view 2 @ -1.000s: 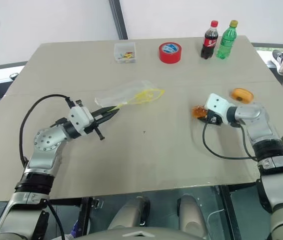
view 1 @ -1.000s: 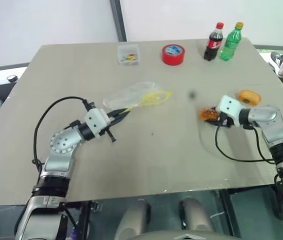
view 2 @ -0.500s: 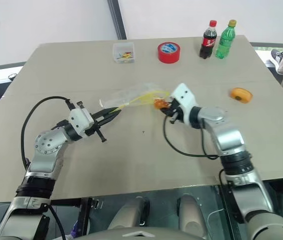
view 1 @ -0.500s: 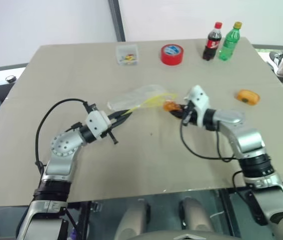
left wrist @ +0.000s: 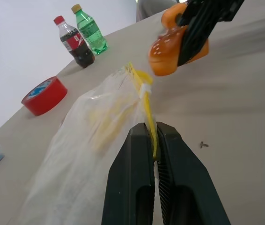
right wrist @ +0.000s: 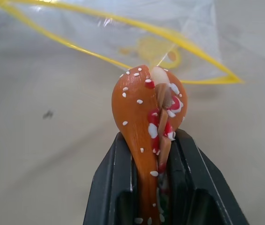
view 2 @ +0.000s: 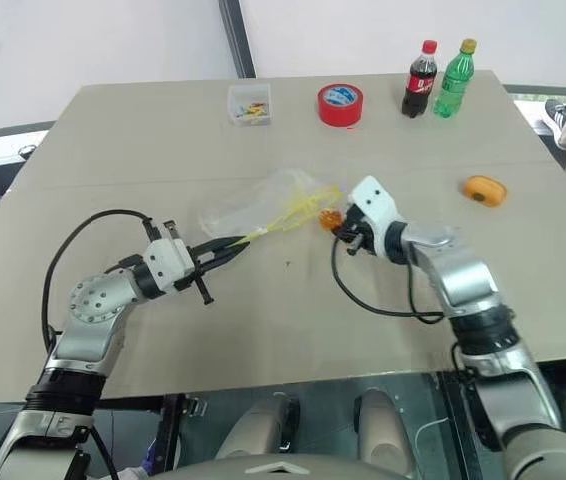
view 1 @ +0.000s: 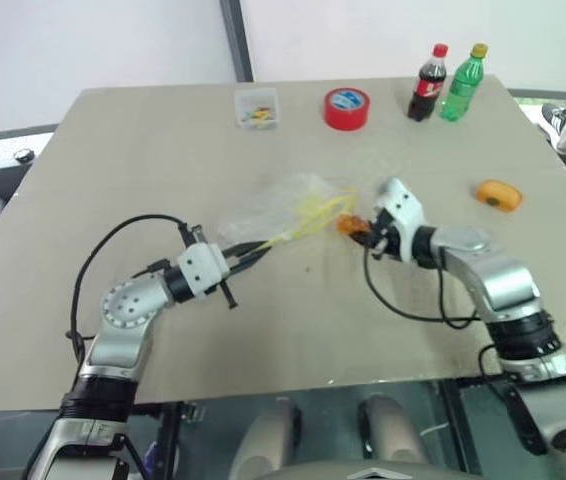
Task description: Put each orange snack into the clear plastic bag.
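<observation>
Bag mouth and speckled snack are what the coming move turns on. The clear plastic bag (view 1: 283,205) lies near the middle of the counter (view 1: 113,150), its long axis running from the left end effector (view 1: 253,248) up and away toward the robot's right. That end effector is closed tight on the yellow seal strip (left wrist: 147,101), pinching one lip of the bag and holding it up off the surface.

The right end effector (view 1: 360,230) is clamped narrow on the speckled orange snack (right wrist: 146,117), which stands on edge between the black fingers (right wrist: 193,183). It points toward the robot's left, straight at the bag. In the right wrist view the yellow-edged opening spreads just beyond the snack, a flattened slit whose two lips meet at a corner; the snack sits just short of it, not yet inside. In my judgement the snack must travel on toward the left and slip between the lips, and the risk is that it pushes the loose lip shut instead of parting it.

The second orange snack (view 1: 496,194) rests on the counter well out to the right, nearer the right arm, so that arm would likely fetch it afterwards.
</observation>
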